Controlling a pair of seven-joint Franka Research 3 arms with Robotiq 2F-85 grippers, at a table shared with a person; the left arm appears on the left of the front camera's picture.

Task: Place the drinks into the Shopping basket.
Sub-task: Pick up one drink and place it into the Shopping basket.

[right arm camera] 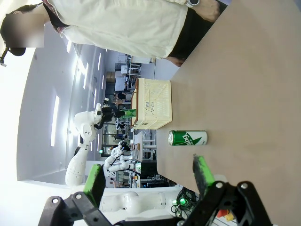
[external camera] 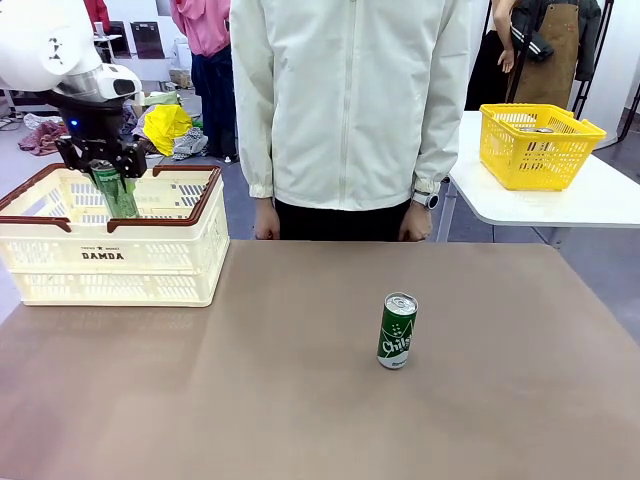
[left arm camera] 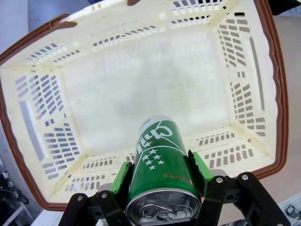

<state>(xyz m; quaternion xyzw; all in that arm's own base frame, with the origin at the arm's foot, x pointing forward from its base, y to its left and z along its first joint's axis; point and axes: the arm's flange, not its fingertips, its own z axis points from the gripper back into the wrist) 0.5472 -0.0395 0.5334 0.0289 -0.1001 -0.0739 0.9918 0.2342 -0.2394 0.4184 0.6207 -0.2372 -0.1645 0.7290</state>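
My left gripper (external camera: 108, 170) hangs over the cream Shopping basket (external camera: 110, 262), shut on a green drink can (external camera: 117, 190) held upright above the basket's inside. In the left wrist view the held can (left arm camera: 162, 162) sits between the green pads (left arm camera: 196, 165), and the basket floor (left arm camera: 141, 89) below it is bare. A second green can (external camera: 397, 331) stands upright on the brown table, right of the middle. In the right wrist view my right gripper (right arm camera: 148, 174) is open, with that can (right arm camera: 187, 138) standing beyond its fingertips and the basket (right arm camera: 153, 104) farther off.
A person in a white jacket (external camera: 350, 100) stands at the table's far edge, hands (external camera: 266, 222) hanging by the edge. A yellow mesh basket (external camera: 538, 143) sits on a white side table at the back right. Open tabletop (external camera: 250, 380) lies around the standing can.
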